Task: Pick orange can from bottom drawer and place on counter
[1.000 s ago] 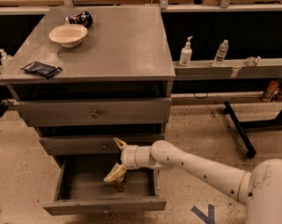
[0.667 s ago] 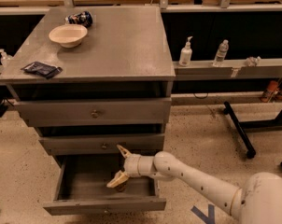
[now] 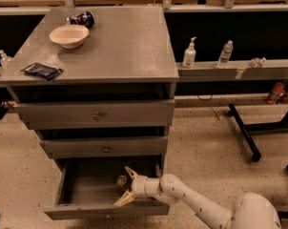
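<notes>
Camera view: claw [image 3: 122, 187] spread wide at orange can [image 3: 121, 181] inside open bottom drawer [image 3: 83, 184].

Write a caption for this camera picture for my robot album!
Robot's open pincer reaches into the pulled-out bottom drawer toward the orange can.

Dim warm light, end effector [image 3: 121, 186] in shadowed drawer [image 3: 87, 182]

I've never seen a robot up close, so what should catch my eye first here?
The robot's hand reaches down into the open bottom drawer, fingers spread wide by a small orange can. Up on the counter sit a cream bowl and a black packet.
</notes>
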`<state>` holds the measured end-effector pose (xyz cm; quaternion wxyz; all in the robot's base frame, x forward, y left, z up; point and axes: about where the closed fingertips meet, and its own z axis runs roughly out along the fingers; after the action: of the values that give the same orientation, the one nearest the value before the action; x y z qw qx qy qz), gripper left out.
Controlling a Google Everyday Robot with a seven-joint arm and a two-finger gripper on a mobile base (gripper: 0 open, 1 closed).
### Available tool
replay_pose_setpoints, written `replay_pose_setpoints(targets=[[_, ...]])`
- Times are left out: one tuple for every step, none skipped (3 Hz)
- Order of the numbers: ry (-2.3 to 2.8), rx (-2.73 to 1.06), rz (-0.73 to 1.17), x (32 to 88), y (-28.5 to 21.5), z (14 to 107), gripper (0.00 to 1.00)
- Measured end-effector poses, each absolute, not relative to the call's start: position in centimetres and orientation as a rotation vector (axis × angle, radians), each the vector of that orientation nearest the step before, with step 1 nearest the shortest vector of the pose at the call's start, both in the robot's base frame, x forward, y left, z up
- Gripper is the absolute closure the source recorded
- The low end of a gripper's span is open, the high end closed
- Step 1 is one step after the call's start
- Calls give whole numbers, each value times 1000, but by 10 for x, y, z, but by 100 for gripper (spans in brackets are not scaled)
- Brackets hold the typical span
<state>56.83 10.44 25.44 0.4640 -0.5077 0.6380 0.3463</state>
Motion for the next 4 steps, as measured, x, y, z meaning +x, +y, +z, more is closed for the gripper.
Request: replay_pose_setpoints(targets=[[1576, -1222, 851, 576, 108, 244, 0], [1600, -1201, 848, 594, 118, 241, 0], [1657, -1167, 845, 607, 126, 228, 8], [1744, -1119, 835, 616, 132, 204, 17]])
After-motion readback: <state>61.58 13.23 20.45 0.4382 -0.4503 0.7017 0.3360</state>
